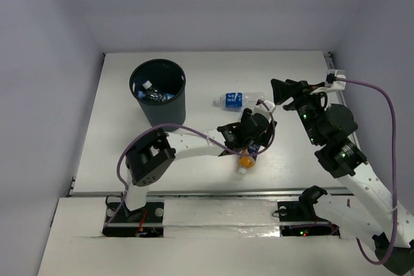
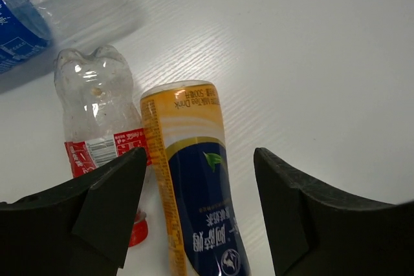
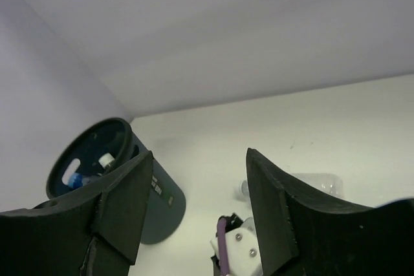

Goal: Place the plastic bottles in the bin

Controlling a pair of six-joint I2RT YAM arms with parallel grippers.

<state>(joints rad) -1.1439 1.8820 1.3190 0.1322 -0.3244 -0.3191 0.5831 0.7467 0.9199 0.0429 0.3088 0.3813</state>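
The orange bottle (image 2: 194,192) with a dark label lies on the table between the fingers of my left gripper (image 2: 199,159), which is open and just above it; neither finger touches it. In the top view the orange bottle (image 1: 246,159) shows below my left gripper (image 1: 250,139). The clear bottle with red label and cap (image 2: 97,117) lies right beside it. A clear blue-label bottle (image 1: 234,99) lies further back. The bin (image 1: 159,93) holds another blue-label bottle (image 1: 150,93). My right gripper (image 1: 279,89) is open, empty and raised.
The table's right edge and a white bracket (image 1: 336,77) are near the right arm. In the right wrist view the bin (image 3: 113,179) is at the left, the lying clear bottle (image 3: 317,184) at the right and the left arm's wrist (image 3: 239,244) below.
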